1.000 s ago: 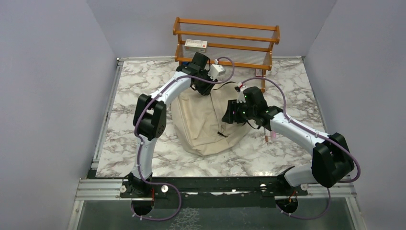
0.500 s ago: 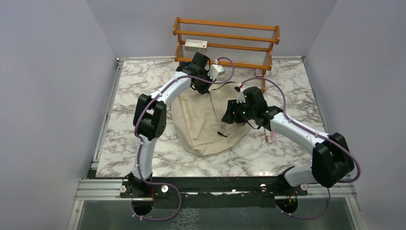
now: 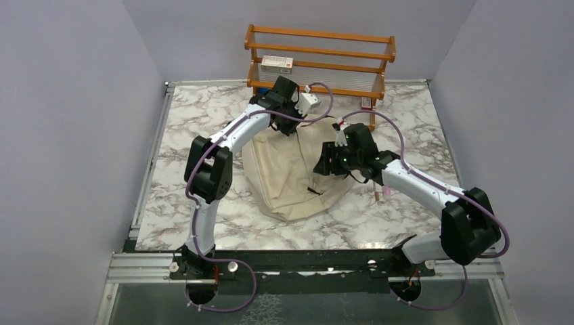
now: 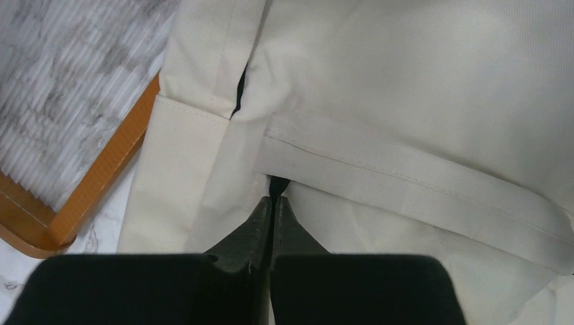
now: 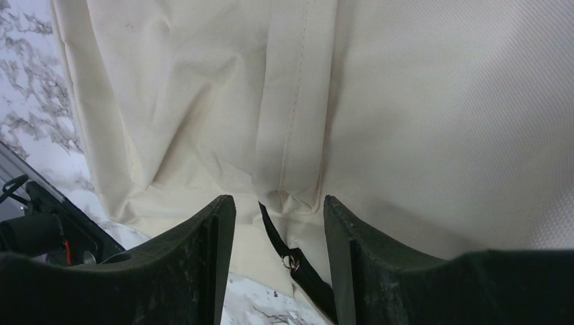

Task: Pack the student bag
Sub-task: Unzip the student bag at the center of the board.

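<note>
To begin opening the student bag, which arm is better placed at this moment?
Left, probably. The left gripper is shut right at the student bag, seemingly pinching a black zipper pull at the end of a flap. The right gripper hangs open above the bag, holding nothing.

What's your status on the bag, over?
Left hand shut at a student bag seam, grip unclear. Right hand open above bag, black strap below its gap. Wooden rack right behind bag.
</note>
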Controlling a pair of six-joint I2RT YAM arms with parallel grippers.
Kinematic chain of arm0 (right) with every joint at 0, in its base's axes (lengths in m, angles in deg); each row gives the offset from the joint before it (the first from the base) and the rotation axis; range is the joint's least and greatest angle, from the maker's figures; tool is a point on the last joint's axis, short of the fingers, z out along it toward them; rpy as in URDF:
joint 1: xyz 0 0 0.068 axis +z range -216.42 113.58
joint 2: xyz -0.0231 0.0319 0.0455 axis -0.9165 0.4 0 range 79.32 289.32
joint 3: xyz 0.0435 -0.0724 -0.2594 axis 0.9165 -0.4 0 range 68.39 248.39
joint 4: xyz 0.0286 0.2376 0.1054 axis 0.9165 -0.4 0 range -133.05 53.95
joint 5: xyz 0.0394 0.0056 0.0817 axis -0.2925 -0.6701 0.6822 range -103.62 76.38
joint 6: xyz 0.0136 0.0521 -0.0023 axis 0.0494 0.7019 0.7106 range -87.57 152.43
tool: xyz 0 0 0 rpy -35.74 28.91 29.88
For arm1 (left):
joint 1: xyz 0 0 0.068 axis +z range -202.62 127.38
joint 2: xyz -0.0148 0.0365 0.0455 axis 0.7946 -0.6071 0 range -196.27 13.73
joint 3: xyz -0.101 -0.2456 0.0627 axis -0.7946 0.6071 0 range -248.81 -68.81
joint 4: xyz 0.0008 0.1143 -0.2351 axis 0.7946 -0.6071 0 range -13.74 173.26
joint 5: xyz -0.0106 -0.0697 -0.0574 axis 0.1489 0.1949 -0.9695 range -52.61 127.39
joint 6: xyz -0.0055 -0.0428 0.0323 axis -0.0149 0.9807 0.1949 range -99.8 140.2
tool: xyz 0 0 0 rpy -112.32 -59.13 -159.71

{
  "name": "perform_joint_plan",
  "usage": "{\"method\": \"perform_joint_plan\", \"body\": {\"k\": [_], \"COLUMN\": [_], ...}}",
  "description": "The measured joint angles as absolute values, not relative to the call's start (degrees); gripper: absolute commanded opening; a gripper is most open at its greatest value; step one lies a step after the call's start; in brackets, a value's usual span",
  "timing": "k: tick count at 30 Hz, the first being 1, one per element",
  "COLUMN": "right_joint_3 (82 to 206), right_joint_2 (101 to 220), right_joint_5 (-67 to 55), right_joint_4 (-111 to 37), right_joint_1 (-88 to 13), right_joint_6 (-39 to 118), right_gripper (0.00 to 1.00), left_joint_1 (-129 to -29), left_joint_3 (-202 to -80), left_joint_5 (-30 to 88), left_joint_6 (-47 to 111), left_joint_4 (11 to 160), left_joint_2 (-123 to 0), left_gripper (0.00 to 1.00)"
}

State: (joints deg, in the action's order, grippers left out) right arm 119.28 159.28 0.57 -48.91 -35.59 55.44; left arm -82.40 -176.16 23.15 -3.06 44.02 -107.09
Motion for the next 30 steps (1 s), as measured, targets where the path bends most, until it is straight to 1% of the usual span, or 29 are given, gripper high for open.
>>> {"method": "perform_joint_plan", "body": {"k": [11,21,30], "right_joint_3": [119.0,117.7,116.0], "right_joint_2": [159.3,159.9,159.9], "right_joint_5": [1.1,3.5,4.2], "right_joint_4": [-45.9,-42.4,-41.6], "right_joint_1": [-39.0,-39.9,-40.6], "right_joint_6": [60.8,63.4,64.3], "right_gripper": [0.55,0.55,0.55], "left_joint_1": [-82.5,-82.7,-82.7], "left_joint_3": [-167.2,-167.9,-169.0], "left_joint_5": [23.1,23.1,22.6], "left_joint_6": [2.4,4.2,4.8], "left_joint_4": [48.3,48.3,47.6], "left_joint_2": [-103.1,-100.1,-99.9], "left_gripper": [0.00,0.00,0.00]}}
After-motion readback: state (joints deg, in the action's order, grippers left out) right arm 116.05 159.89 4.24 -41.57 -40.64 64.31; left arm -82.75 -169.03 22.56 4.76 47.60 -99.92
